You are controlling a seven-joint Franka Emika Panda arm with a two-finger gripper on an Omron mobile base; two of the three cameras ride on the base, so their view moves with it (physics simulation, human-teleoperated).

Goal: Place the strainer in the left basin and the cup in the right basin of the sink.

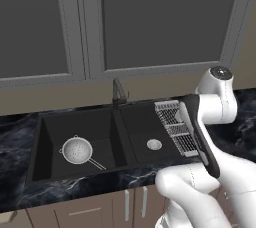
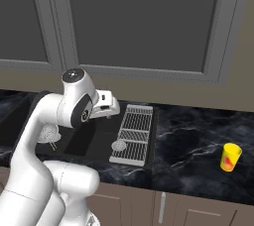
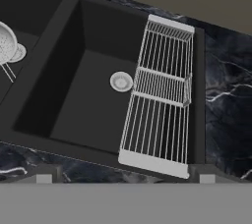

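The silvery mesh strainer (image 1: 77, 150) lies in the wide left basin (image 1: 97, 124) of the black sink, its thin handle pointing to the front right; its edge also shows in the hand view (image 3: 6, 43). Far off on the counter to the right of the sink stands the yellow cup (image 2: 230, 156), upright. My gripper (image 3: 125, 179) hangs open and empty above the narrower right basin (image 3: 91, 95), looking down at its round silver drain (image 3: 121, 81). From the right base view the gripper (image 2: 112, 110) sits high over the sink, well left of the cup.
A flat wire drying rack (image 3: 160, 100) spans the right side of the right basin. The dark faucet (image 1: 118, 92) rises behind the divider. Black marbled counter (image 2: 188, 141) stretches between rack and cup. Grey cabinets hang above.
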